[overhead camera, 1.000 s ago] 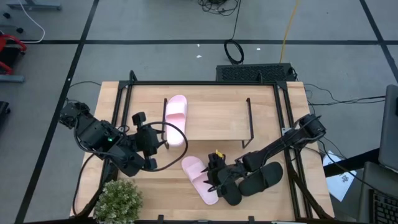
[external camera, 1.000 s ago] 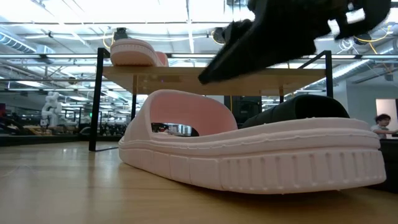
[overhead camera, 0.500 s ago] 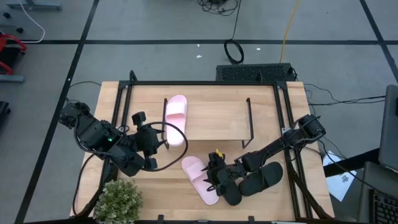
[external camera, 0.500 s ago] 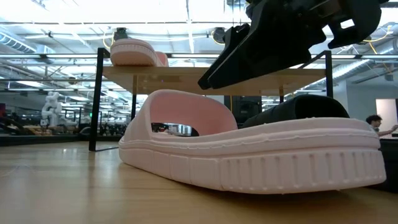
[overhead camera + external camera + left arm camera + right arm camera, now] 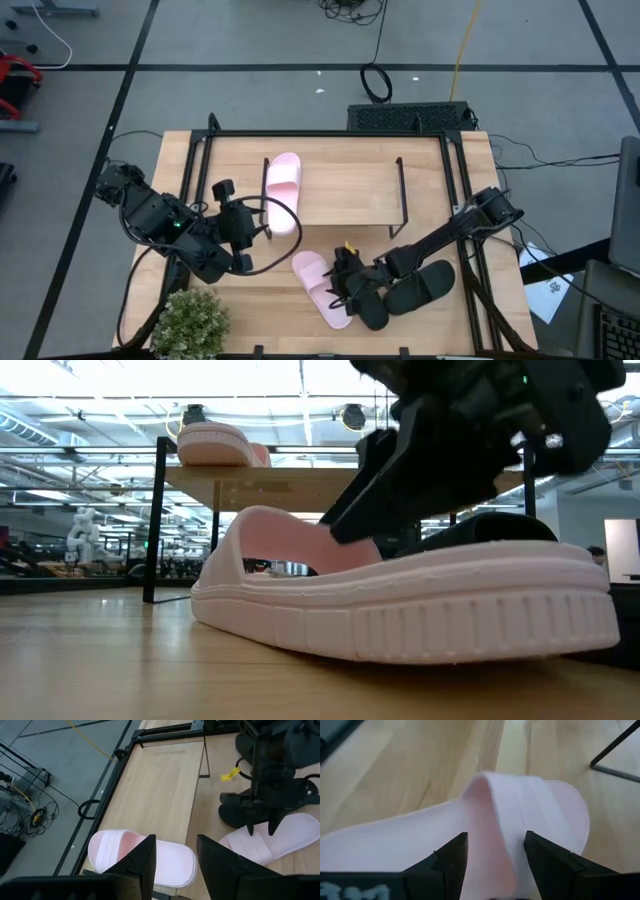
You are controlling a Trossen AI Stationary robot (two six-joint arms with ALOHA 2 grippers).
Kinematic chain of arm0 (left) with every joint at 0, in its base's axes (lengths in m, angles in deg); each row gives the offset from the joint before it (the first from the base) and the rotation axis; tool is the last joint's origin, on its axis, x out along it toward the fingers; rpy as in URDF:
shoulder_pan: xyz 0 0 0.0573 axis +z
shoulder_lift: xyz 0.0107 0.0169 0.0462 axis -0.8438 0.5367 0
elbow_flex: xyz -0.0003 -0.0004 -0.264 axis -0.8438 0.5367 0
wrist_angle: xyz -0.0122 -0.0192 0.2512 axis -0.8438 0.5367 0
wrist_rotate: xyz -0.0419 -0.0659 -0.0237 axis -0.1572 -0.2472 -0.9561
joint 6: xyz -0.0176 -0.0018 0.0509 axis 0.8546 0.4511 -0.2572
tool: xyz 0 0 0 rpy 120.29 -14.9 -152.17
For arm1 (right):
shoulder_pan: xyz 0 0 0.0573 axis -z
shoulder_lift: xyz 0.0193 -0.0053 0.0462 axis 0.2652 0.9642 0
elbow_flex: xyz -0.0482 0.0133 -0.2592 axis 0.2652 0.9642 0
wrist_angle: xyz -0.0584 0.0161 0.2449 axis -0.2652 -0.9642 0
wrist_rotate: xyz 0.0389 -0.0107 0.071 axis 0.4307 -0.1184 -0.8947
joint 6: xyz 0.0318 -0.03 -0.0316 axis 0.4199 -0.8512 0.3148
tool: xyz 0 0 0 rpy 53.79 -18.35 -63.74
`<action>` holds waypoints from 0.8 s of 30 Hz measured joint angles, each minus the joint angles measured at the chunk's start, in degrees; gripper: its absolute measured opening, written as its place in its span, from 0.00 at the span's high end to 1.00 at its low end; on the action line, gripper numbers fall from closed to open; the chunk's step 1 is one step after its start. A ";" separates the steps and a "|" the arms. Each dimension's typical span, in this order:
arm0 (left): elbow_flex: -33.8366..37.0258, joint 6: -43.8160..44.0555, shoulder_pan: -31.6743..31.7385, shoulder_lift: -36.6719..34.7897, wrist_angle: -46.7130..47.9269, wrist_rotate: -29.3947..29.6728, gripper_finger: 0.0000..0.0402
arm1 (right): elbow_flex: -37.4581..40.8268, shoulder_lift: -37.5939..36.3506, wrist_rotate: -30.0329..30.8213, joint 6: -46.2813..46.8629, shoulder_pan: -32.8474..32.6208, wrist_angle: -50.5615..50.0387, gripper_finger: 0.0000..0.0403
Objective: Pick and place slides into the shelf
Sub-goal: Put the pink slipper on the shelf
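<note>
One light pink slide [image 5: 283,190] lies on the left end of the shelf [image 5: 350,190], sole down on its board. The second pink slide [image 5: 318,288] rests sole down on the table in front of the shelf, with two black slides [image 5: 422,285] beside it on the right. My right gripper [image 5: 345,285] is open and low over that pink slide, its fingers astride the wide strap [image 5: 520,815]. My left gripper [image 5: 268,225] waits open at the shelf's near-left corner, next to the shelved slide [image 5: 145,857]. My right gripper comes in at a slant, with one finger [image 5: 447,857] on each side of the pink slide's strap [image 5: 492,827]. The slide stays sole down on the table. I cannot tell whether the fingers touch the strap.
A potted plant [image 5: 190,320] stands at the table's near-left corner, close to the left arm. The shelf's thin black legs [image 5: 160,520] rise just behind the slides. The board to the right of the shelved slide is bare wood [image 5: 350,175].
My right gripper has come down a little over the pink slide on the table and stays open. The left arm has kept still.
</note>
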 joint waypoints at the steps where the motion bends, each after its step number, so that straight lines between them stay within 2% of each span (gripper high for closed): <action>1: 0.00 0.00 0.00 0.00 -0.02 0.00 0.65 | 0.00 0.51 0.02 -0.17 -0.02 0.50 0.53; 3: 0.00 -0.08 0.00 0.00 -0.03 0.00 0.65 | 0.00 0.80 0.24 -0.58 0.01 0.72 0.53; 9: 0.00 -0.50 0.00 0.00 -0.23 0.02 0.65 | 0.02 0.91 5.97 -2.10 0.11 0.98 0.53; 12: 0.00 -0.51 0.00 0.00 -0.23 0.02 0.65 | 0.02 0.90 6.03 -2.10 0.29 0.86 0.54; 24: 0.00 -0.55 0.00 0.02 -0.23 0.01 0.65 | 0.02 0.91 7.44 -3.18 0.61 0.97 0.77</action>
